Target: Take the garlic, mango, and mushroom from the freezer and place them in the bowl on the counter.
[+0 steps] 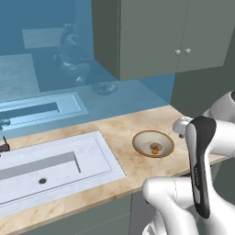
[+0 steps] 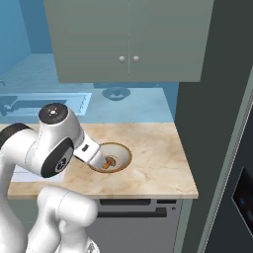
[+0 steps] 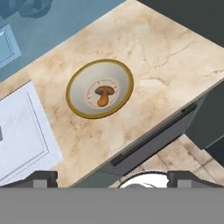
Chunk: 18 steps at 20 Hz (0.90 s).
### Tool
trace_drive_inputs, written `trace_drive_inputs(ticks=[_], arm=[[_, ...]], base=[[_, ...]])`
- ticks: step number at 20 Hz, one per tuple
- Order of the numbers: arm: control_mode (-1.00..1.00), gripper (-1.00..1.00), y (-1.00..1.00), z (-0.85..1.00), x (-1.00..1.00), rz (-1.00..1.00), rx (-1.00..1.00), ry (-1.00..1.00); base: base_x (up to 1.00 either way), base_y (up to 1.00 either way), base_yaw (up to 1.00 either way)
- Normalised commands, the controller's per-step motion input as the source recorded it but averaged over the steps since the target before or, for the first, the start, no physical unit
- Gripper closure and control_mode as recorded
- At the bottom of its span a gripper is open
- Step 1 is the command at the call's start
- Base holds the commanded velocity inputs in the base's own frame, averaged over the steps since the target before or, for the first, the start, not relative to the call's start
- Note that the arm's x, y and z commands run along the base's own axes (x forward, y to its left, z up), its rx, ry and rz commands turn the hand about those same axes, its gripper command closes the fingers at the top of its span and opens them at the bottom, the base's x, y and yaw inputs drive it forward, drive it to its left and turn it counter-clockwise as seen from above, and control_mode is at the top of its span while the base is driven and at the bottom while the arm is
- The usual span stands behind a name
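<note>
The tan-rimmed bowl (image 3: 81,87) (image 1: 137,142) (image 2: 126,153) stands on the beige marble counter (image 3: 166,52) (image 1: 119,128) (image 2: 158,163), right of the white sink (image 1: 55,160) (image 3: 17,127). A brown mushroom (image 3: 104,94) (image 1: 156,148) (image 2: 108,161) lies in its middle. My gripper (image 3: 116,179) hangs open and empty above the counter's front edge, looking down at the bowl. The dark freezer (image 2: 217,99) rises at the counter's right end. Garlic and mango are out of view.
Grey-green wall cupboards (image 1: 151,36) (image 2: 128,39) with round knobs hang over the back of the counter. Behind it is a reflective blue wall. A dark faucet (image 1: 4,147) stands at the sink's left. A grey appliance front (image 2: 133,217) sits below the counter.
</note>
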Motion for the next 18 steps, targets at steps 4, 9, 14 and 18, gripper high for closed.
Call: trace_drive_inputs(ticks=[4,9,14,18], arm=[[-1.0,-1.0,0.0,0.49,-0.37,0.0,-0.08,-0.02],[-1.0,-1.0,0.0,0.36,-0.22,0.0,-0.15,0.0],[-1.0,-1.0,0.0,0.01,-0.22,0.07,-0.06,0.0],[-1.0,-1.0,0.05,0.0,-0.59,0.12,-0.03,-0.25]], base=[[0.0,0.0,0.0],[0.0,0.0,0.0],[0.0,0.0,0.0],[0.0,0.0,0.0]])
